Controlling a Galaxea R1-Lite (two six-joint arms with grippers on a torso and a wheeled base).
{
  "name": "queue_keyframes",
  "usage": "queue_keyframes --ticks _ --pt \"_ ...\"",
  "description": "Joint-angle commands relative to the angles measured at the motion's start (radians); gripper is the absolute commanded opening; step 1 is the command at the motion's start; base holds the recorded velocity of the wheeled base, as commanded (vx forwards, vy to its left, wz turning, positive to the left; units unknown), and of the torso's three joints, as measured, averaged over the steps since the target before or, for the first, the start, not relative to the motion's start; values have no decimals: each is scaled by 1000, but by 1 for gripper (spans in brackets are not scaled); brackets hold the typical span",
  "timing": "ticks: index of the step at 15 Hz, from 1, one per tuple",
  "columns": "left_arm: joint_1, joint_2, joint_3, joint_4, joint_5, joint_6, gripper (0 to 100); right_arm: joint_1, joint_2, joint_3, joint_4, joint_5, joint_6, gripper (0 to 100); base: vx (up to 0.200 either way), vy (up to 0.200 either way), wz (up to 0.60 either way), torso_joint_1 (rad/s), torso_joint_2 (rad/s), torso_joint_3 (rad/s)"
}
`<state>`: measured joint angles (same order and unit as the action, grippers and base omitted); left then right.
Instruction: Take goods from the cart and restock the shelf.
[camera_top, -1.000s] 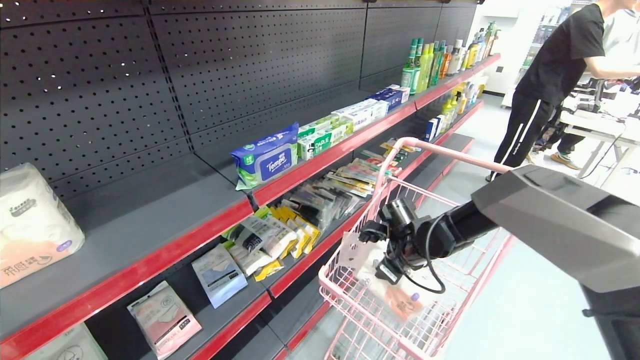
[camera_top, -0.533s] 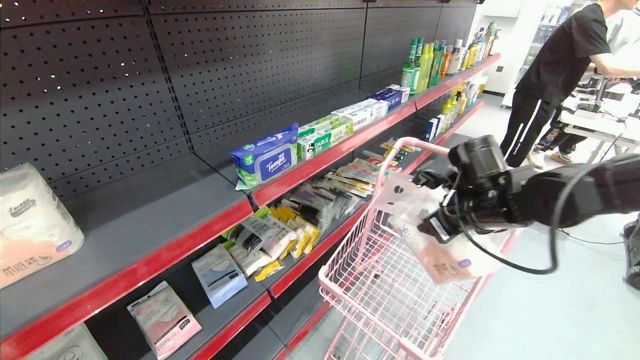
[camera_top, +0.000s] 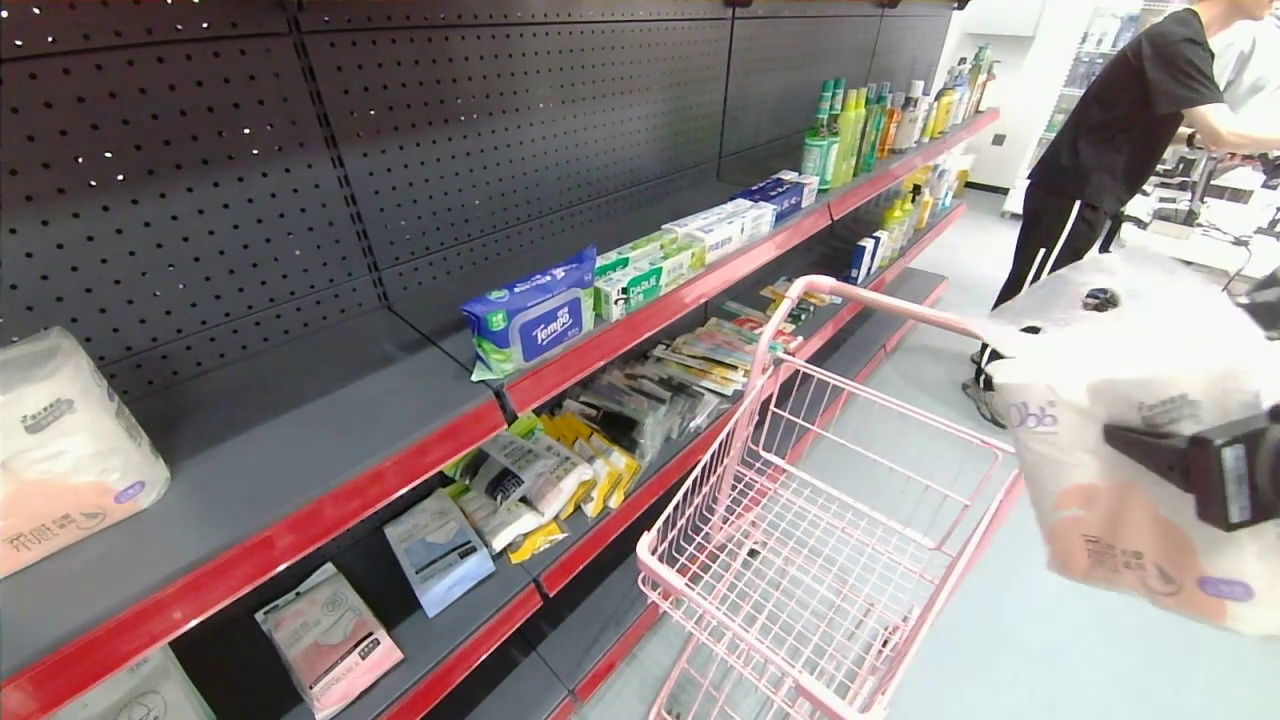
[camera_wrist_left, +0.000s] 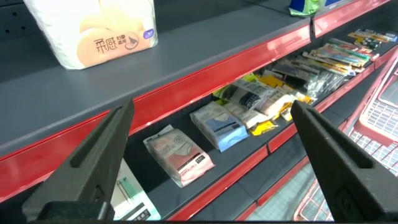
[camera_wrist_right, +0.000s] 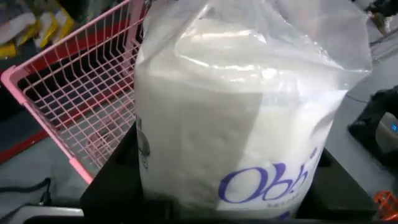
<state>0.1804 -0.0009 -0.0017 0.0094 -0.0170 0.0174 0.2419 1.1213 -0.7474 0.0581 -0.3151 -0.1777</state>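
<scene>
The tissue pack (camera_top: 1120, 400) is wrapped in thin, glossy clear plastic film that creases and catches the light, with soft white paper rolls inside. A second pack (camera_top: 70, 450) on the shelf (camera_top: 300, 450) has the same shiny wrap. The cart (camera_top: 868, 297) is metal wire with a smooth pink coating and a rounded tube handle. The shelf boards are matt dark grey metal, edged with a glossy red strip and backed by a matt black perforated panel (camera_top: 500, 120). The wipes packet (camera_top: 530, 318) is shiny blue film, the boxes (camera_top: 645, 275) are printed cardboard, and the bottles (camera_top: 850, 125) are glossy plastic. The left tool (camera_wrist_left: 211, 109) has matt black fingers (camera_wrist_left: 93, 165), plastic by the look. The floor (camera_top: 1050, 660) is smooth and pale with a faint sheen.
</scene>
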Motion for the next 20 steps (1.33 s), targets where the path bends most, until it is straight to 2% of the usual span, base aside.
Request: queue_keyframes --ticks 1,4,8,11,20 --pt "1 1 0 0 0 1 100 -67 -218 72 5 -1 21 0 0 0 0 0 0 0" --pt "1 1 0 0 0 1 100 -76 -302 165 -1 -1 24 0 0 0 0 0 0 0" --pt "1 1 0 0 0 -1 100 -82 -321 181 3 4 26 0 0 0 0 0 0 0" --pt "1 1 0 0 0 -1 100 -82 -344 221 -3 5 24 0 0 0 0 137 -313 -178" --pt "1 1 0 0 0 -1 100 -87 -337 224 -4 39 20 0 0 0 0 165 -355 -197"
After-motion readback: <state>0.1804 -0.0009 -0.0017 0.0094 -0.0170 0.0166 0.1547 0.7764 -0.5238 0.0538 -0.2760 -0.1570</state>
